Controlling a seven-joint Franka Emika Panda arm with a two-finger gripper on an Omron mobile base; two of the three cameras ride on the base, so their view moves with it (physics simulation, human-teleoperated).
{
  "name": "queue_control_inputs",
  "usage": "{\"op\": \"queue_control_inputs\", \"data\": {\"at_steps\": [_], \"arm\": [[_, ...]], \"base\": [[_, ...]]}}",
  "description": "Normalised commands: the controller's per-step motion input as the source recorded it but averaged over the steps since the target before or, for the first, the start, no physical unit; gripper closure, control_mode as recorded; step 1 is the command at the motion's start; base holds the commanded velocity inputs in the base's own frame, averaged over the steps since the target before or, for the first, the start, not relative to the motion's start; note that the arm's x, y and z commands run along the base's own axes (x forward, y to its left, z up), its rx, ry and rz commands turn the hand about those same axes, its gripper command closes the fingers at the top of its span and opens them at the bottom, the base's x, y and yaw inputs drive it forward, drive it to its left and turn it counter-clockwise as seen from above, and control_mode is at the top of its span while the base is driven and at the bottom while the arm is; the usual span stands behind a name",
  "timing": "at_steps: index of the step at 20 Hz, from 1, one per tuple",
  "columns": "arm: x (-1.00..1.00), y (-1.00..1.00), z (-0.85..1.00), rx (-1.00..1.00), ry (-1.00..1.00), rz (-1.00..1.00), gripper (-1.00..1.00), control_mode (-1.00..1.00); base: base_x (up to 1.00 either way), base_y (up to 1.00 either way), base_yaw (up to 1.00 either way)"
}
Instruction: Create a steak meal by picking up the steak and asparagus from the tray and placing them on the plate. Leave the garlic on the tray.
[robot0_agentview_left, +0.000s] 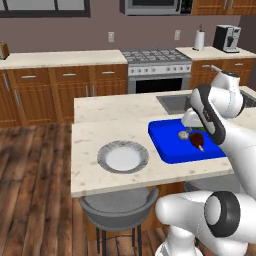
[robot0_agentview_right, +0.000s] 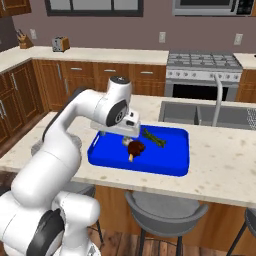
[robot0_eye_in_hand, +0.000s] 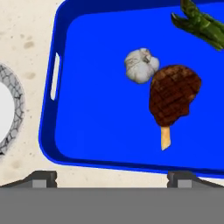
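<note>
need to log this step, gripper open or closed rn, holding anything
gripper: open, holding nothing, hovering above the tray; the steak lies untouched on it.

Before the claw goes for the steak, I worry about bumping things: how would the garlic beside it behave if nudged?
The garlic looks round and lobed, so it would probably roll or wobble. It seems to touch the steak, so lifting the meat may shift it. The tray has a raised rim, which would likely keep it in.
</note>
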Motion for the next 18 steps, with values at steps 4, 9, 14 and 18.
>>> {"op": "queue_control_inputs", "data": {"at_steps": [4,9,14,18], "arm": [[0.23,-0.26,-0.37,0.00,0.05,0.00,-1.00,-1.00],[0.19,-0.32,-0.39,0.00,0.08,0.00,-1.00,-1.00],[0.10,-0.33,-0.27,0.00,0.06,0.00,-1.00,-1.00],[0.12,-0.22,-0.27,0.00,0.07,0.00,-1.00,-1.00]], "base": [[0.00,0.00,0.00],[0.00,0.00,0.00],[0.00,0.00,0.00],[0.00,0.00,0.00]]}}
